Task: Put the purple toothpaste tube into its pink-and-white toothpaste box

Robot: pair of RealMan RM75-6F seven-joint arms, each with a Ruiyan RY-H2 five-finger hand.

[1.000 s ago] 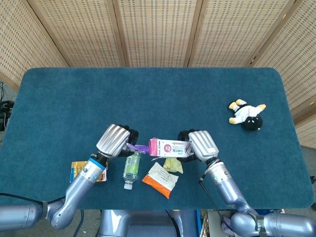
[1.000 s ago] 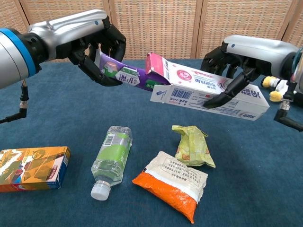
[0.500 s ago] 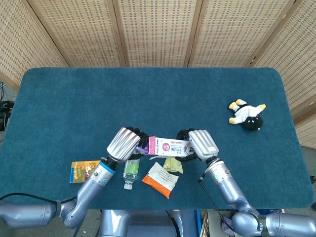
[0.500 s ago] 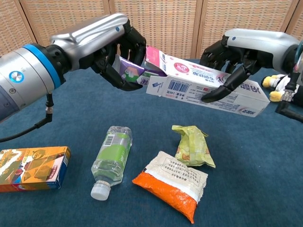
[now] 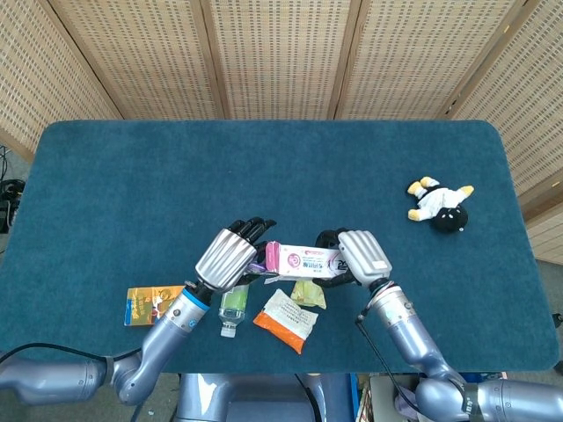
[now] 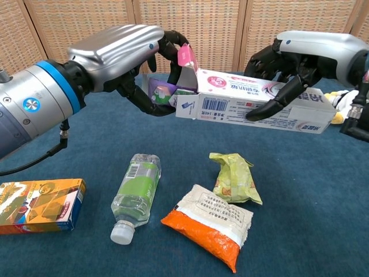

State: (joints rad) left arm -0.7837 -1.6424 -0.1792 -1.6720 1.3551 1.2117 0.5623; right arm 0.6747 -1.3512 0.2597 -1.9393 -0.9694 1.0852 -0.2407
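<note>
The pink-and-white toothpaste box [image 6: 259, 103] is held level above the table by my right hand [image 6: 291, 55], which grips it from above. The same box [image 5: 303, 260] and right hand [image 5: 361, 255] show in the head view. The box's open end faces left, with its pink flap [image 6: 185, 60] standing up. The purple toothpaste tube [image 6: 160, 91] is mostly inside the box; only its tail end shows at the opening. My left hand [image 6: 130, 55] has opened around that tail, letting it go, right against the opening. The head view shows this left hand [image 5: 229, 257] too.
Below the hands lie a clear water bottle [image 6: 137, 187], a yellow-green packet [image 6: 233, 178] and an orange-and-white pouch [image 6: 209, 225]. An orange carton [image 6: 37, 205] lies at the front left. A small plush toy [image 5: 440, 204] rests at the far right of the blue table [image 5: 264, 167].
My left hand has moved right and pushed the tube much deeper into the box. The box has tipped a little closer to level, and its flap still stands up.
</note>
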